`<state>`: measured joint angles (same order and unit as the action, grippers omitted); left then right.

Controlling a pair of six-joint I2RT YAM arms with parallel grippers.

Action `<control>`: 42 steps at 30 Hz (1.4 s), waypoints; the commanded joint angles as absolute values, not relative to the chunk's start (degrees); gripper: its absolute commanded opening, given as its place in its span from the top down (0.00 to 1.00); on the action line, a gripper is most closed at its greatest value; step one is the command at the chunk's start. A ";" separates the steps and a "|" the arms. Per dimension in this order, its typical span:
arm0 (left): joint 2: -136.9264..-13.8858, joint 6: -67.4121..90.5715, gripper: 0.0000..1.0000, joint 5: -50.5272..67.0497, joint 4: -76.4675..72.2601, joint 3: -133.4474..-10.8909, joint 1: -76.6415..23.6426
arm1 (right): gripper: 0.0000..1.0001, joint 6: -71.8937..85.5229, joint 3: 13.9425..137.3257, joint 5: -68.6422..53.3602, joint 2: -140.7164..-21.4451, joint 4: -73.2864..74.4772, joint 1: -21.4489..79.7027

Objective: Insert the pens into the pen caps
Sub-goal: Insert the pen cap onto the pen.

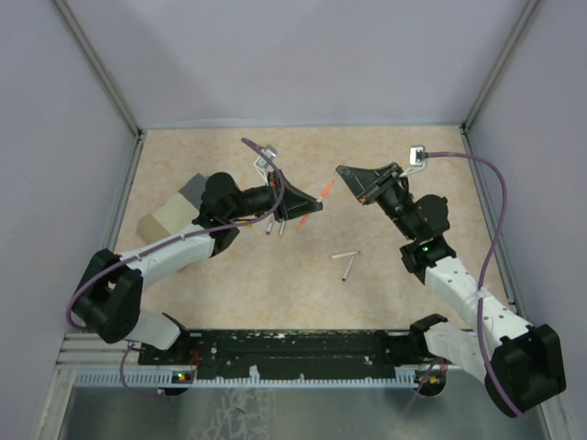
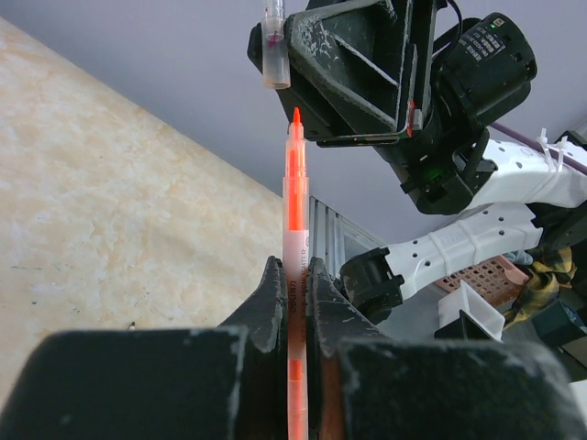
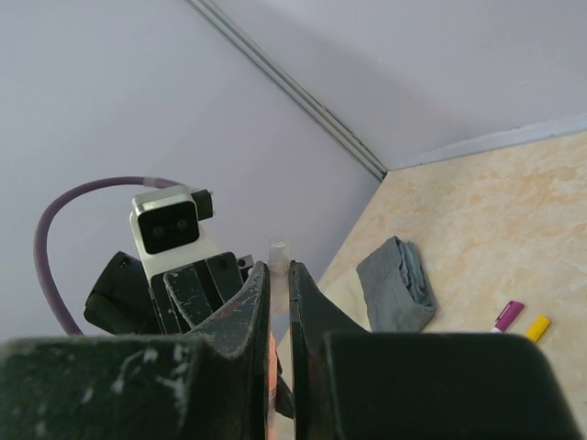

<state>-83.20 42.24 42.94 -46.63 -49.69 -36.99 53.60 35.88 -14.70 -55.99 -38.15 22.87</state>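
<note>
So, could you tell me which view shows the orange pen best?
The left wrist view: the orange pen stands large and sharp in the left gripper, tip bare. The top view shows it small, orange on both sides of the gripper; the right wrist view, barely an orange sliver.

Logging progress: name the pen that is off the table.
The orange-tipped pen, clamped in the left hand, its tip near the cap held by the right hand; the loose pens lie flat on the table.

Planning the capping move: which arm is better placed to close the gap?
Left, probably. The left gripper holds the pen aimed at the cap in the right gripper, tip just short and slightly off-line, and its wrist view shows both.
</note>
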 commanded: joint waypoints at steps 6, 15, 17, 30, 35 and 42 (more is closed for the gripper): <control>-84.46 43.15 1.00 43.29 -50.44 -52.03 -37.45 | 1.00 52.93 35.95 -15.10 -56.05 -42.71 23.91; -84.68 43.86 1.00 42.47 -51.43 -52.29 -37.44 | 1.00 53.06 35.53 -15.34 -56.21 -43.13 24.16; -84.92 44.15 1.00 42.38 -51.87 -52.44 -37.44 | 1.00 53.14 35.51 -15.40 -56.33 -43.24 24.21; -87.19 46.02 1.00 40.98 -53.98 -54.22 -37.51 | 1.00 53.35 35.08 -15.80 -56.94 -45.15 24.95; -87.49 46.10 1.00 40.60 -54.30 -54.40 -37.53 | 1.00 53.20 35.14 -15.74 -56.95 -45.27 25.18; -87.02 45.97 1.00 41.28 -54.28 -53.71 -37.53 | 1.00 52.82 37.07 -9.72 -55.06 -39.96 25.14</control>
